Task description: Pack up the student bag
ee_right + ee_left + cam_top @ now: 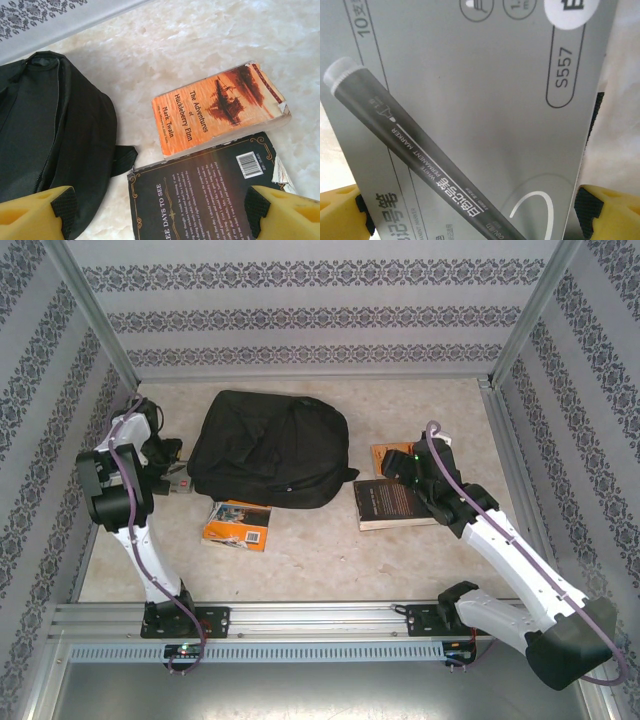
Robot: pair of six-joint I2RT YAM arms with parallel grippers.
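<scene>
Nothing packed yet, by my reading. Bag lies flat mid-table. Twain paperback, dark book, orange book and marker box are all outside it. Left gripper jaws wide apart, straddling box, no grip evident. Right gripper apart, empty, above dark book.

A pale, cream-marbled worktop lies under soft, even light, closed in at the back and both sides by white walls banded with a dark floral pattern, with slanting metal posts at the corners and a metal rail along the near edge.
</scene>
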